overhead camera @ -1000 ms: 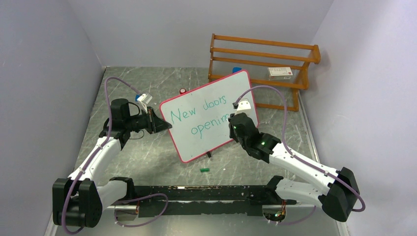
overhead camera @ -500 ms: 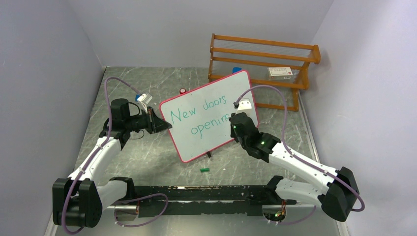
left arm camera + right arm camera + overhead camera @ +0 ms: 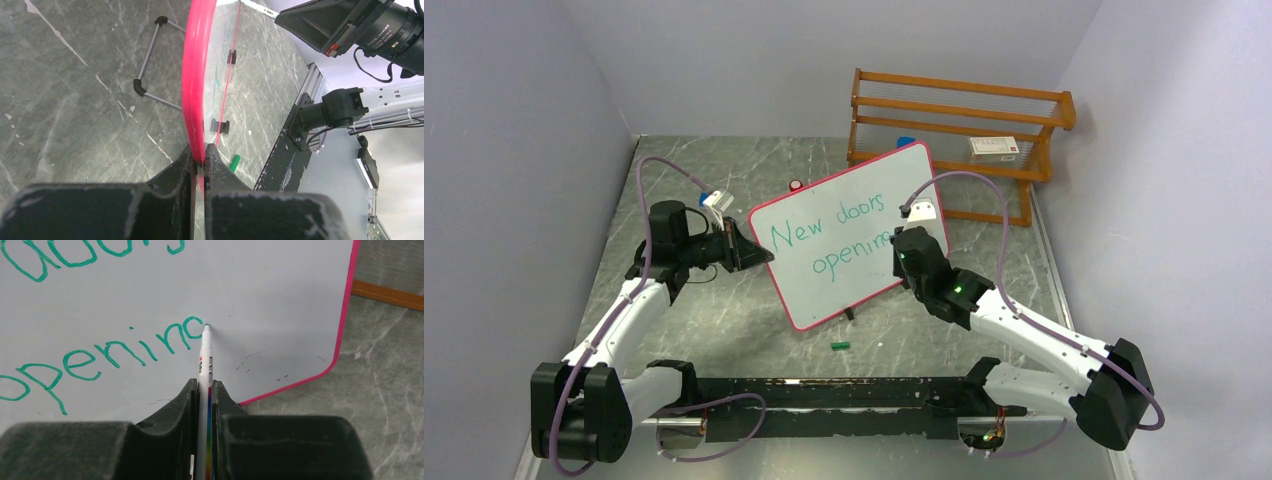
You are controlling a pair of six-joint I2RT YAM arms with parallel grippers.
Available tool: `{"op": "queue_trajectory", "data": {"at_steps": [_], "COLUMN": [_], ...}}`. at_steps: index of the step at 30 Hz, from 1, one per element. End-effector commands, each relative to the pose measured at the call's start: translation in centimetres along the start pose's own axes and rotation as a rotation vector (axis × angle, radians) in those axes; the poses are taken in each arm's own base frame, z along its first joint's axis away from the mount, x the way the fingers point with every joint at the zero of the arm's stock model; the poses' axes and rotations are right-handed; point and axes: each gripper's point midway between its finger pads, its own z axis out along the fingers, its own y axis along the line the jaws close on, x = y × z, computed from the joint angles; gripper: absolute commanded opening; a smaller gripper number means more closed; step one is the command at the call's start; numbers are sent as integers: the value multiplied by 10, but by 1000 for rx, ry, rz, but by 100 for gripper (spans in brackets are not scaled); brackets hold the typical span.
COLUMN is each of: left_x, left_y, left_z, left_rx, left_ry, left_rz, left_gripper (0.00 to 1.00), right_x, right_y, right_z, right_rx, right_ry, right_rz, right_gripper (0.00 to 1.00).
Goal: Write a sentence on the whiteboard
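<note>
The whiteboard [image 3: 819, 300] stands propped at the middle of the tabletop [image 3: 724, 320], with the left claw [image 3: 200, 161] clamped on the pink rim of its left edge. The right claw [image 3: 204, 390] is closed tight on a marker [image 3: 204, 352] over the board's right half. The marker's tip touches the surface at the end of the sentence [image 3: 834, 238], against the half-formed last letter of the lower line.

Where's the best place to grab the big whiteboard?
By its thin pink rim, edge-on from the left side, as the left hand does. The whiteboard is too wide and flat to pinch anywhere else.
</note>
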Motion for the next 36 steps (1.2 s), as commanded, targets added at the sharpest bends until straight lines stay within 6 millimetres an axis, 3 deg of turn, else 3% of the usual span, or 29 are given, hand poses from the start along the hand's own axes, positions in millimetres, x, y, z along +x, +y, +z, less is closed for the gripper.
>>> {"op": "queue_trajectory", "data": {"at_steps": [1, 18, 36], "left_x": [0, 1, 0], "left_y": [17, 17, 17], "left_z": [0, -1, -1], "left_rx": [-85, -88, -89], "left_ry": [7, 7, 5], "left_rz": [-1, -1, 2], "left_gripper": [5, 5, 5], "right_x": [-23, -28, 13], "right_y": [2, 5, -2], "right_z": [-1, -4, -3], "right_rx": [-11, -28, -7], "right_ry": [-61, -70, 53], "right_rz": [32, 43, 27], "right_gripper": [0, 0, 0]}}
